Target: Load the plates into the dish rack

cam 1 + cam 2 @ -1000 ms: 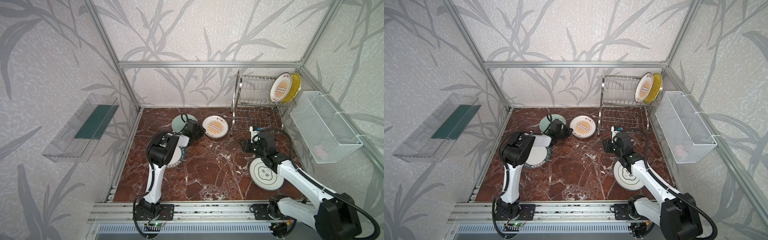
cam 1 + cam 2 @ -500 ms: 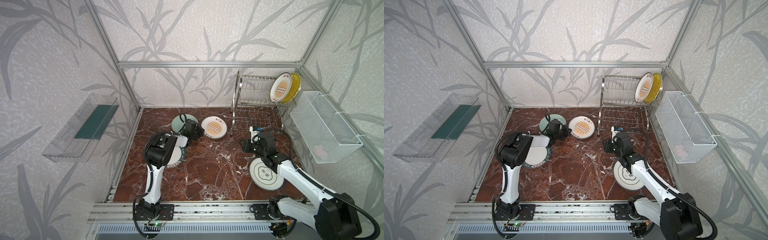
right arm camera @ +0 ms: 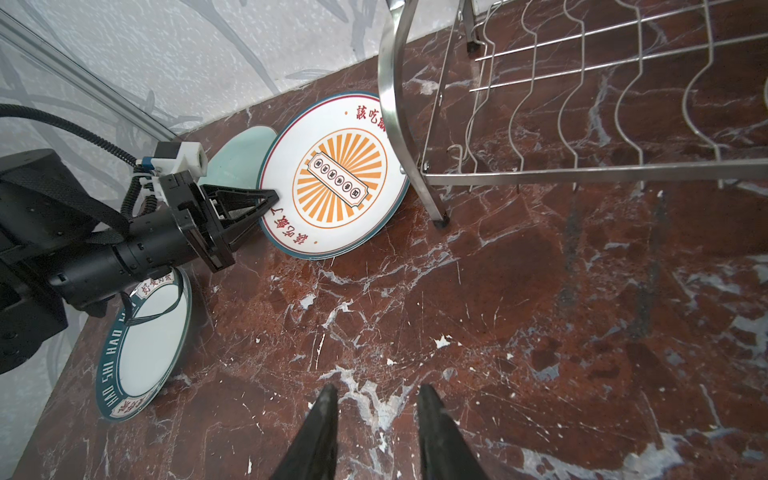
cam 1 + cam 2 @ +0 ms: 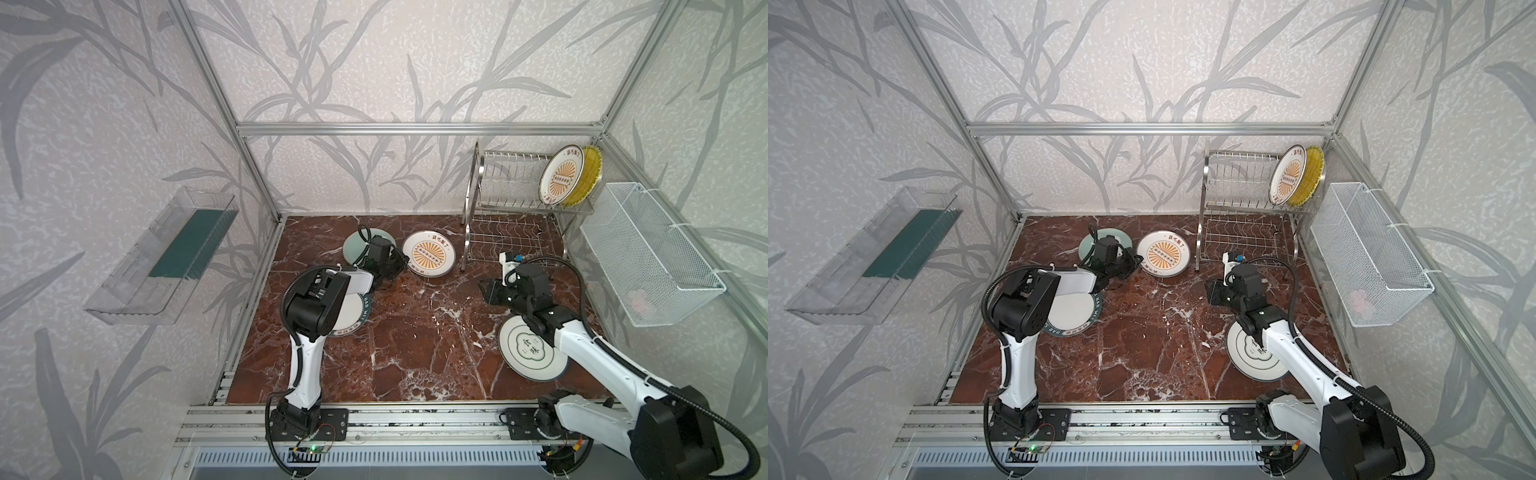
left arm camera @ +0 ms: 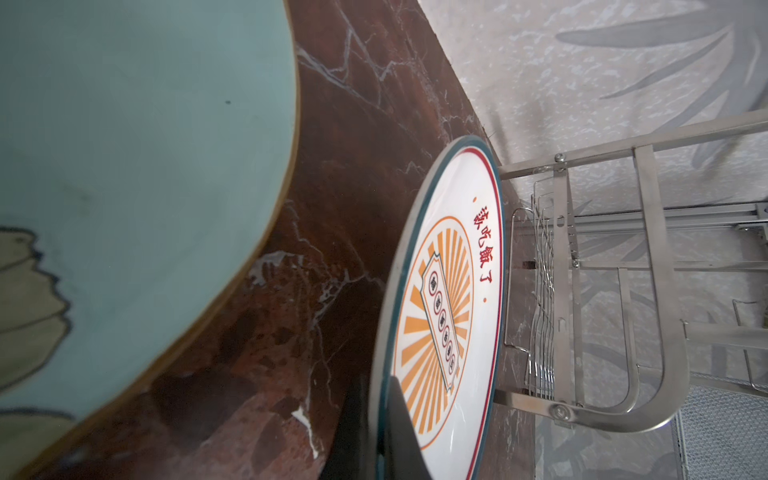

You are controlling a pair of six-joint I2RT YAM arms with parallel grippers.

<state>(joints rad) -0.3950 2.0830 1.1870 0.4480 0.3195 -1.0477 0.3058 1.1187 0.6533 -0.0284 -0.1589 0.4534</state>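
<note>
Sunburst plate (image 4: pixel 430 259), lettered "該吃飯了" in red, is tilted up off the bench (image 4: pixel 415 345) just beside the dish rack (image 4: pixel 477 183), its rim clamped in the closed left pincer (image 3: pixel 273 195); its twin (image 4: pixel 561 176) and a yellow plate (image 4: pixel 593 172) stand in the upper tier. A teal-rimmed plate (image 3: pixel 141 353) reads "HAO SHI HAO"; the right pincer (image 3: pixel 376 415), part-open and empty, hovers over bare mid-bench marble

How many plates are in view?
6. Dish rack, upper tier: racked sunburst plate, yellow plate. On or just above the table: pale green plate, second sunburst plate pinched by the left gripper, teal-rimmed plate and cloud-emblem plate, each partly under an arm. No others visible.
</note>
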